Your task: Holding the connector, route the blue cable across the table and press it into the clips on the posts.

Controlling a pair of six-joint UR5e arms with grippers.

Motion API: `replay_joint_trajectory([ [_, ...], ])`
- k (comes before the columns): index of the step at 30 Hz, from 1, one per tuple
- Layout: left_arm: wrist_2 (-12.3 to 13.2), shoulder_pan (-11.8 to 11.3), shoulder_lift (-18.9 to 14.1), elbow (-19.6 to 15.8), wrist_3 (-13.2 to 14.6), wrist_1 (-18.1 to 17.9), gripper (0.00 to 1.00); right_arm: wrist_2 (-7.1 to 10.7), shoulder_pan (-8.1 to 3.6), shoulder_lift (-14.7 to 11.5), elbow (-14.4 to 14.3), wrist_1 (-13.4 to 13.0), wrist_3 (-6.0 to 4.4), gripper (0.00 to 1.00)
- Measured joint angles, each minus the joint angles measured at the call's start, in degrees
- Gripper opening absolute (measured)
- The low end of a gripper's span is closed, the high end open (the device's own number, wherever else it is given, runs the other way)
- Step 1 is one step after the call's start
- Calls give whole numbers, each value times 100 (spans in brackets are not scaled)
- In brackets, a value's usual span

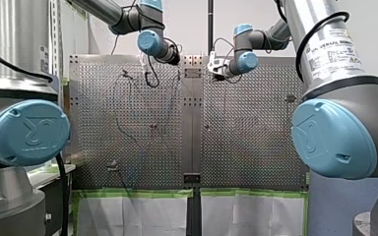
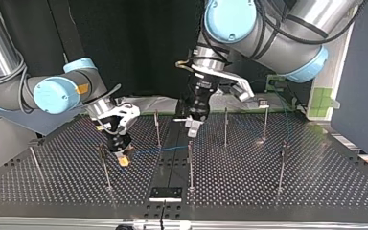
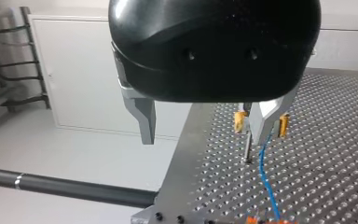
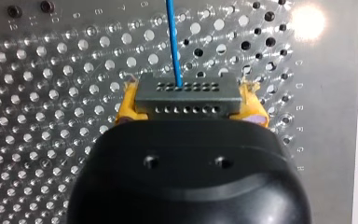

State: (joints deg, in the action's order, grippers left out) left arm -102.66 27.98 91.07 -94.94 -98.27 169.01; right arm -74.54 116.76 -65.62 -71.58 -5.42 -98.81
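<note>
Here my right gripper [image 4: 189, 103] pinches the grey connector [image 4: 189, 95] between yellow pads [image 4: 127, 106]; the blue cable [image 4: 172, 42] leaves it at twelve o'clock, its far end cut off. My left gripper [image 3: 205, 140] stands spread wide.

The left gripper [image 3: 202, 139] hangs over the edge of the perforated table [image 3: 317, 172], its two metal fingers [image 3: 145, 119] spread wide with nothing between them. Just behind the finger over the table show two yellow pads [image 3: 238, 122] of the right gripper [image 3: 261, 125]; what they clamp is hidden. A blue cable [image 3: 265, 175] runs from there across the table to something orange [image 3: 261, 220], perhaps a clip. A thin post [image 3: 247, 148] stands beside the cable. Off the table lies a black bar [image 3: 70, 189].
</note>
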Motion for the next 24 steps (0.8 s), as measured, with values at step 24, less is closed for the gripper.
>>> replay_joint_trajectory([
  [24, -674, 398, 1143, 1144, 208, 366, 98, 0, 0, 3, -1, -5, -9, 0],
])
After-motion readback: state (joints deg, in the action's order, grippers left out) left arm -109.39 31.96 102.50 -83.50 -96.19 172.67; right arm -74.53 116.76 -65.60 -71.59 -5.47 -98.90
